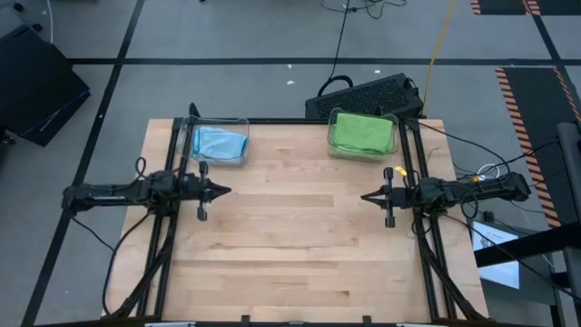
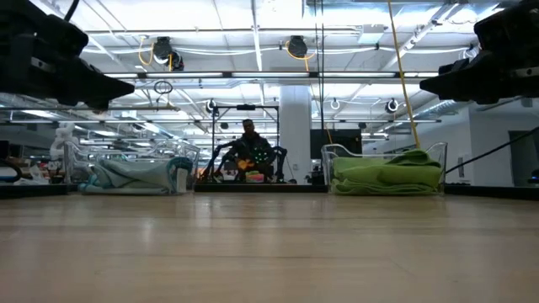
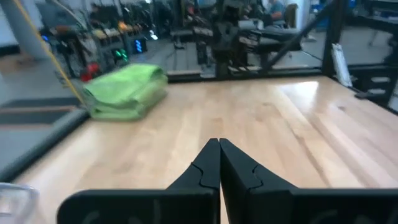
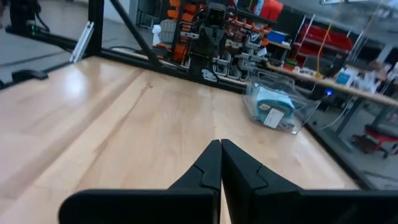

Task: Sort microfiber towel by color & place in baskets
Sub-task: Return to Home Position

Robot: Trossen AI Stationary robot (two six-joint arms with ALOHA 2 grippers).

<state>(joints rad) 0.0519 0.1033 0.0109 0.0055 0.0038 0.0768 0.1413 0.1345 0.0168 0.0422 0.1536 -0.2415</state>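
Both baskets stand at the table's [image 1: 290, 245] far edge. The left basket [image 1: 218, 121] holds the blue towels [image 1: 218, 143], and the right basket [image 1: 363, 112] holds the green towels [image 1: 361, 133]. We judge the sorting finished. The left gripper [image 1: 225, 190] and right gripper [image 1: 365, 196] hang over the table's sides, tips facing each other and well apart, fingers pressed together on nothing. To home cleanly, we advise drawing each arm back along its own side, clear of the baskets, fingers closed.

Two arms [image 1: 118, 193] [image 1: 463, 189], two baskets [image 1: 218, 161] [image 1: 363, 157], one blue towel stack [image 1: 218, 143], one green towel stack [image 1: 360, 132].
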